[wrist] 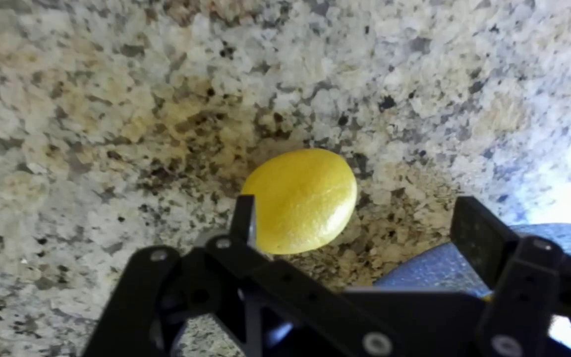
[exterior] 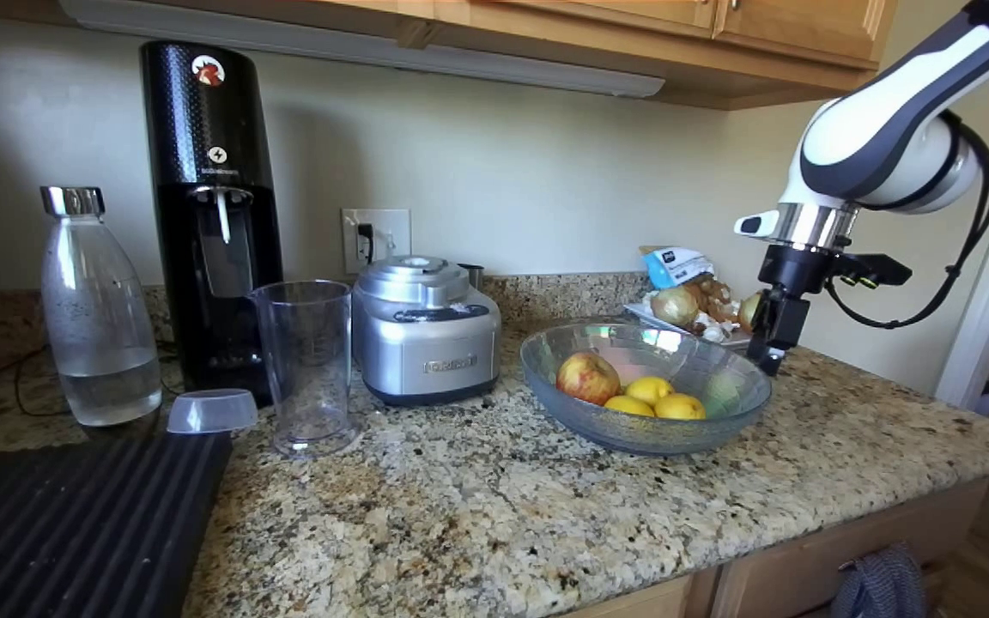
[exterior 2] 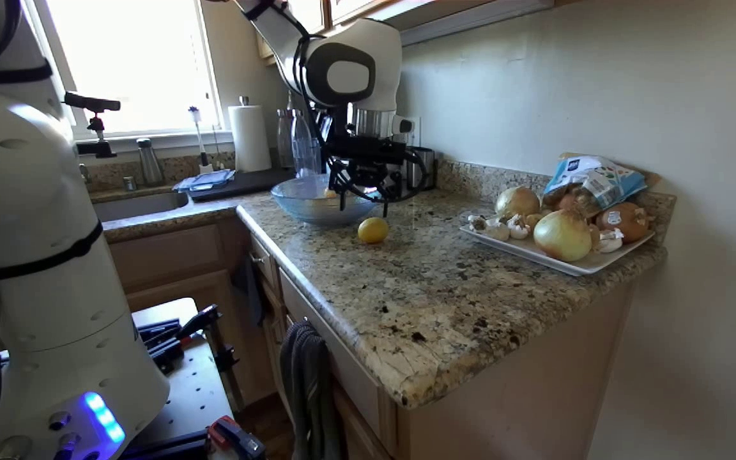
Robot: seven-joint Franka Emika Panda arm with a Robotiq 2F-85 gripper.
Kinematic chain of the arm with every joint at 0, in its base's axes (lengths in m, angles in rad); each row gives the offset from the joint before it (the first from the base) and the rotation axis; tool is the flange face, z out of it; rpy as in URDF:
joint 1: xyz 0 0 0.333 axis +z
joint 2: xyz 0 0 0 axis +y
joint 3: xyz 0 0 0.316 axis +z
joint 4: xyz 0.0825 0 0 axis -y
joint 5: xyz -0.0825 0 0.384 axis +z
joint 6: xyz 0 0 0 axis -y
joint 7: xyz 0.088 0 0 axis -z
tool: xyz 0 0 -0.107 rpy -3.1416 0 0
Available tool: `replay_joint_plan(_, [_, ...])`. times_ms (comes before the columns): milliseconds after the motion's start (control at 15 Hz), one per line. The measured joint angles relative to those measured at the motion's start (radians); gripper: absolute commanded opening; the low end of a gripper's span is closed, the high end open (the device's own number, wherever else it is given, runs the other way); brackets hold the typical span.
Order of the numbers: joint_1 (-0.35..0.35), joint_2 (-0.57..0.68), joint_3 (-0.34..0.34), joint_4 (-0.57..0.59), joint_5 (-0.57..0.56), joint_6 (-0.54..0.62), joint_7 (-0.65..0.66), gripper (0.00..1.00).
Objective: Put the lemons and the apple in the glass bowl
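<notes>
In an exterior view, the white base (exterior 2: pixel 55 383) of the arm (exterior 2: pixel 342 70) is seen nearest, at the left, with a blue light (exterior 2: pixel 104 416) lit on it. To its right, a dark towel (exterior 2: pixel 309 390) is hung below the stone counter (exterior 2: pixel 444 306). On the counter's right side, onions (exterior 2: pixel 563 235) are laid on a white tray (exterior 2: pixel 515 249), with a blue bag (exterior 2: pixel 598 182) propped behind them.

Farther in, one lemon (exterior 2: pixel 373 231) is seen resting on the counter, near the glass bowl (exterior 2: pixel 307 206) but apart from it. Above the counter the arm is stretched across from the upper left, then bent downward at the wrist (exterior 2: pixel 371 121), so that the claw (exterior 2: pixel 364 207) is pointed straight down close to this lemon. The claw is released: in the wrist view its fingers (wrist: pixel 481 238) are spread wide, and the lemon is framed between them, nearer the left one, by whose tip its edge is partly covered. It is not touched.

Just beyond, the bowl is set upright; in an exterior view the apple (exterior: pixel 587 378) and more lemons (exterior: pixel 679 407) are seen grouped inside it, the apple at the left. Farther still are placed a silver food processor (exterior: pixel 430 343), a clear jug (exterior: pixel 301 369) and a black soda maker (exterior: pixel 211 172). At the far left, a paper roll (exterior 2: pixel 250 137) is stood by a bright window (exterior 2: pixel 135 64).
</notes>
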Motion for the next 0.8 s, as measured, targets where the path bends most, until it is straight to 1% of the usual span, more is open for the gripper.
replay_joint_plan(133, [0.002,0.006,0.01,-0.002,0.036,0.017,-0.073,1.0])
replay_joint_plan(333, [0.002,0.025,0.02,-0.006,0.037,0.067,-0.15,1.0])
replay_joint_plan(533, [0.002,0.054,0.023,-0.009,0.033,0.122,-0.205,1.0])
replay_joint_plan(800, [0.002,0.097,0.03,-0.01,0.033,0.167,-0.254,1.0])
